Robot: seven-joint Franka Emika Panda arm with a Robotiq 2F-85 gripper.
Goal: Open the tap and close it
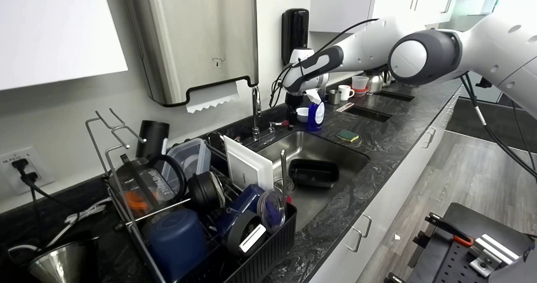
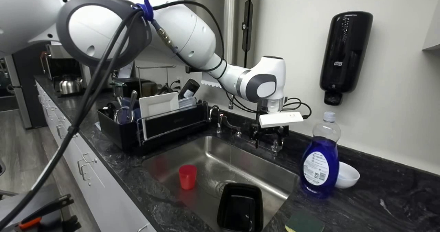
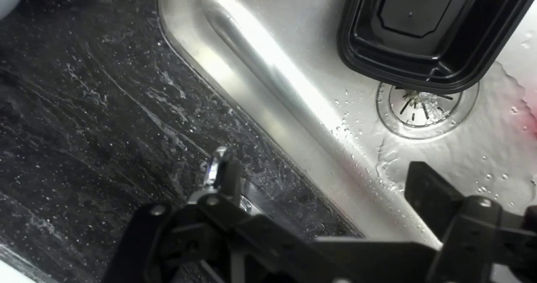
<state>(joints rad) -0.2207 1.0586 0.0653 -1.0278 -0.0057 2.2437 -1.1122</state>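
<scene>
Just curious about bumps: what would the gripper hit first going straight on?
Pointing down, the gripper would probably meet the chrome tap handle by one finger first, or the dark counter; depth is unclear.

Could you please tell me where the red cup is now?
In an exterior view, the red cup stands in the metal sink, left of the black rectangular container.

From here I see a satin-metal sink [image 2: 240, 159], a glossy plastic container [image 2: 240, 208] inside it and a shiny metal tap [image 1: 256, 107] beside it.
</scene>
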